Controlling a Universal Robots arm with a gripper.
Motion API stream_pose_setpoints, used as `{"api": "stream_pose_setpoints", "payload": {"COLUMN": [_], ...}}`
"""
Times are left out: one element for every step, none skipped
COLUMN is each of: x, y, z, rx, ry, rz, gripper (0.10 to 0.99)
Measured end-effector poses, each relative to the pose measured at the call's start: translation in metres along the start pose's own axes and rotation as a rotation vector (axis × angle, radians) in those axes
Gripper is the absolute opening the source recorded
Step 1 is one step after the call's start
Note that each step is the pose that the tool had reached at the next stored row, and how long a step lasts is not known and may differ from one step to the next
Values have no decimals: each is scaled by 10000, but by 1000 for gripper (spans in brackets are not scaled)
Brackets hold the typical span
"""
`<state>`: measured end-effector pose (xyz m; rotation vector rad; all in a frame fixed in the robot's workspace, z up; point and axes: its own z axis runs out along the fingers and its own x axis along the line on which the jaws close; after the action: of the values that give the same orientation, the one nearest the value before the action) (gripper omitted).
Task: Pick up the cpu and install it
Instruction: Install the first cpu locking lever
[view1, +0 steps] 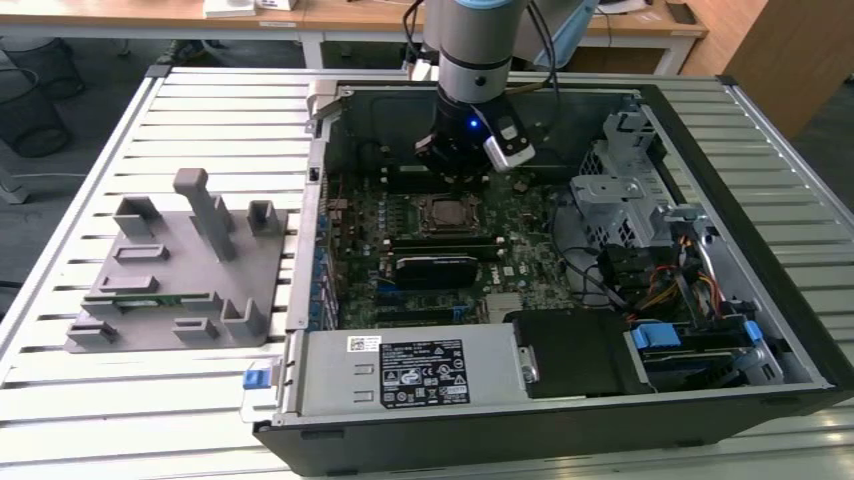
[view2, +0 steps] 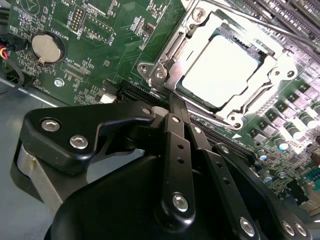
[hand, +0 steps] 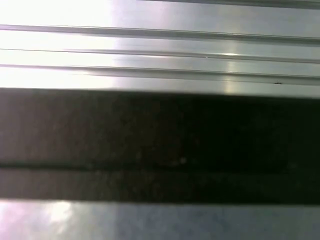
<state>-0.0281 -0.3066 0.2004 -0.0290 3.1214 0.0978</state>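
One cpu (view2: 222, 70) already sits in the socket frame (view2: 165, 65), and we hold the hand (view2: 175, 107) still above it; its fingers look closed on nothing.

A slatted metal table (view1: 107, 400) carries an open computer case (view1: 747, 330) and a grey fixture (view1: 174, 270).

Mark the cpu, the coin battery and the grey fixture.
cpu (view2: 220, 70), second wrist view, on its shiny top.
coin battery (view2: 46, 48), second wrist view, on its flat face.
grey fixture (view1: 180, 265), exterior view, on its base plate.
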Motion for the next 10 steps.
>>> {"api": "stream_pose_setpoints", "payload": {"x": [0, 0, 0, 0, 0, 0, 0, -2, -4, -5], "y": [0, 0, 0, 0, 0, 0, 1, 3, 5, 7], "z": [-3, -6, -7, -7, -7, -7, -7, -7, -5, -2], "rx": [34, 52, 56, 57, 58, 60, 63, 72, 95, 131], "ry": [2, 2, 3, 1, 1, 2, 2, 2, 3, 4], "rz": [0, -1, -2, -2, -1, -1, -1, -1, -2, -1], "gripper": [106, 106, 106, 106, 106, 106, 106, 106, 106, 106]}}
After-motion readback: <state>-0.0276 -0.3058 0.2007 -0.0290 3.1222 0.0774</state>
